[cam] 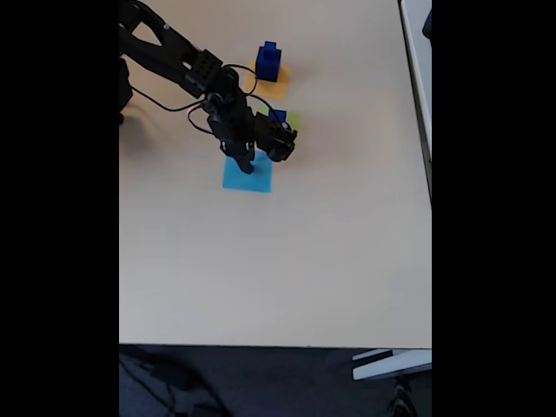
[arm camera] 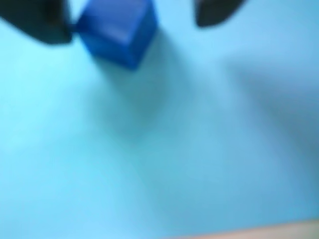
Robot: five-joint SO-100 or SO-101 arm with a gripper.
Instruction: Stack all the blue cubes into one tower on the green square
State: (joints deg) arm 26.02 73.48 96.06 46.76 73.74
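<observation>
In the wrist view a dark blue cube (arm camera: 117,32) sits on the light blue square (arm camera: 164,149), blurred. It lies between the two black fingers of my gripper (arm camera: 134,25), which is open. The cube touches the left finger (arm camera: 40,22), and a gap separates it from the right one. The fixed view shows my gripper (cam: 248,162) down over the light blue square (cam: 248,178). Two blue cubes (cam: 268,61) stand stacked, small on large, on the orange-yellow square (cam: 276,87). Another blue cube (cam: 278,115) rests on the green square (cam: 294,118), partly hidden by the gripper body.
The arm (cam: 174,56) reaches in from the fixed view's top left, with a cable looping beside it. The beige table (cam: 278,261) spreads wide below and right of the squares. Its front edge runs low in that view, and a white object (cam: 391,365) lies beyond it.
</observation>
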